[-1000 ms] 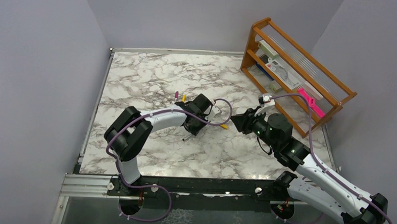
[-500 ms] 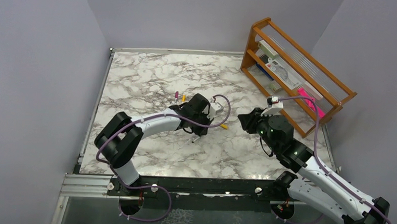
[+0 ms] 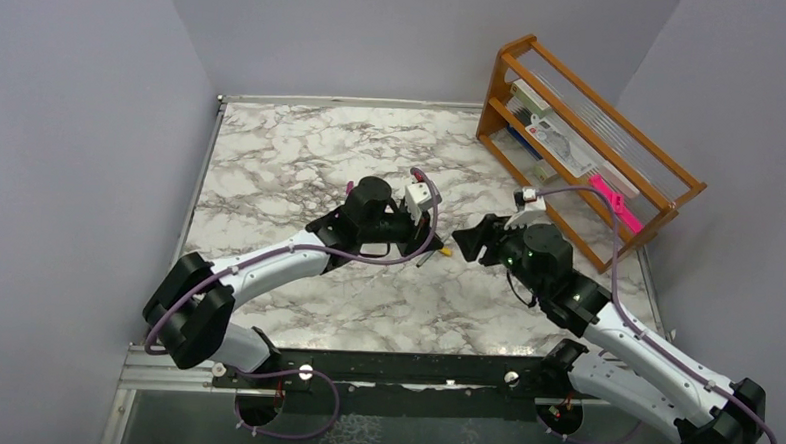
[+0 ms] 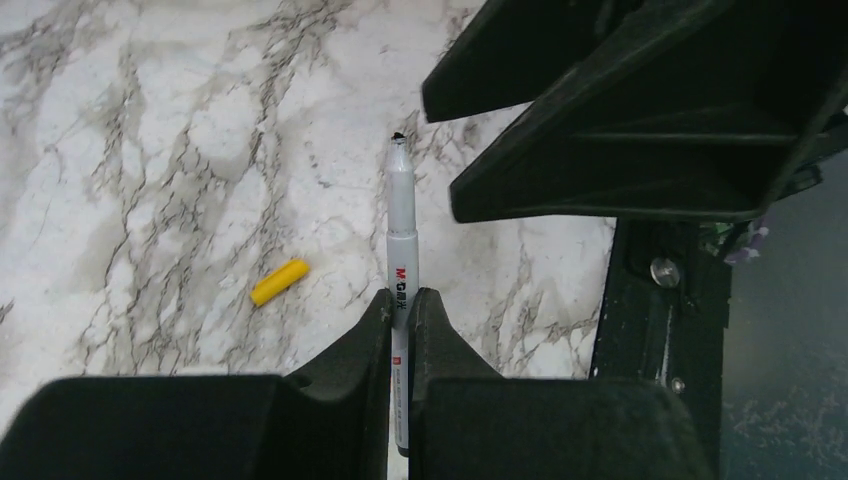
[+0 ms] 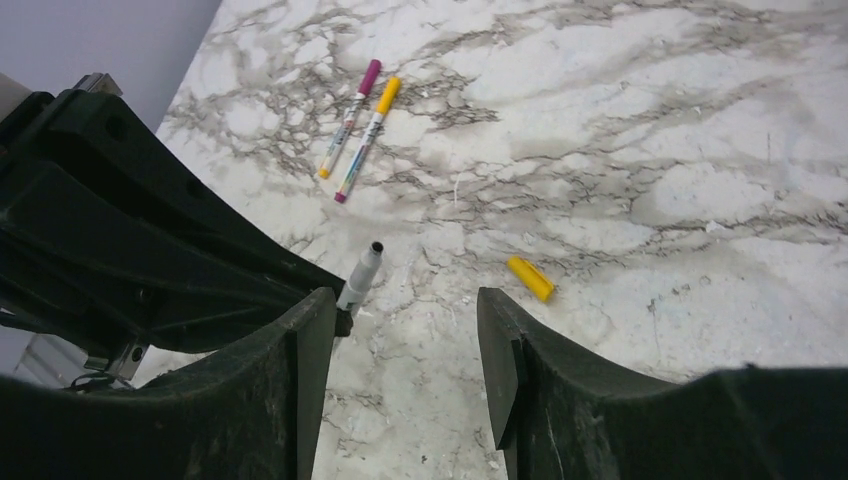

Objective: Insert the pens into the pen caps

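One loose yellow cap (image 4: pixel 279 282) on marble (image 3: pixel 272 157), lilac walls (image 3: pixel 73 118)

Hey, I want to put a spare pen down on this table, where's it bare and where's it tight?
The table is bare along its far side, between the back edge and the two loose pens, across to the wooden rack. Crowded: the middle, where the left gripper holding a pen, the right gripper and the yellow cap meet.
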Controlling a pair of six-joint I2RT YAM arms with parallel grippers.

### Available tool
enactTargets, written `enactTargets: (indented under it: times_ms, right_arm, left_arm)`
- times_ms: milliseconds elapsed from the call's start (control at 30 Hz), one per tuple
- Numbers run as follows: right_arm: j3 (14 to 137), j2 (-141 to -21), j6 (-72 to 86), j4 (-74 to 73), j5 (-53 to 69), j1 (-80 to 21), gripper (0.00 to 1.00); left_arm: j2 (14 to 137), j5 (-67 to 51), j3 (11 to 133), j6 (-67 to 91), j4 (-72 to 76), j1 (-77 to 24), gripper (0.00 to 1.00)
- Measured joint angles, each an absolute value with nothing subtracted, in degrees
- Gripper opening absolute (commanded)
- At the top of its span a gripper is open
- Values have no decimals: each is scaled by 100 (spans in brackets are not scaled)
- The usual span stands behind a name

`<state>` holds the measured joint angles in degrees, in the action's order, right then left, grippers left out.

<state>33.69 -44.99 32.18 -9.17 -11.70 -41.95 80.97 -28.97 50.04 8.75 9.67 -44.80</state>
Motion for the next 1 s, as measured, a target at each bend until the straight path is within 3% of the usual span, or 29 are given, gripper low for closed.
enactTargets:
  times_ms: [167, 233, 333, 467, 500, 600, 767, 1000]
  right_arm:
    - [3426, -4606, 3079, -587, -882, -4195, 54]
    - [3465, -4716, 3061, -504, -799, -4195, 50]
    - [3465, -4801, 3050, -454, -705, -4195, 35]
    - [3465, -4810, 3070, -392, -591, -4195, 4]
    - [3465, -4803, 3103, -349, -539, -4206, 2]
    - [3472, -4744, 3159, -285, -482, -4222, 1]
    - [3470, -4622, 3177, -296, -460, -4222, 1]
    - [3465, -4508, 3192, -209, -392, -4222, 1]
  left_arm:
    - [7944, -3168, 4969, 895, 1260, -4550, 0]
    - [7929, -3216, 4969, 913, 1321, -4563, 0]
    - [7929, -3256, 4969, 934, 1378, -4598, 0]
    - [7929, -3264, 4969, 952, 1415, -4652, 0]
    - [7926, -3267, 4969, 954, 1409, -4654, 0]
    - [7924, -3282, 4969, 956, 1452, -4665, 0]
    - [7926, -3380, 4969, 952, 1570, -4676, 24]
    - [8134, -3546, 4969, 1057, 1603, -4713, 27]
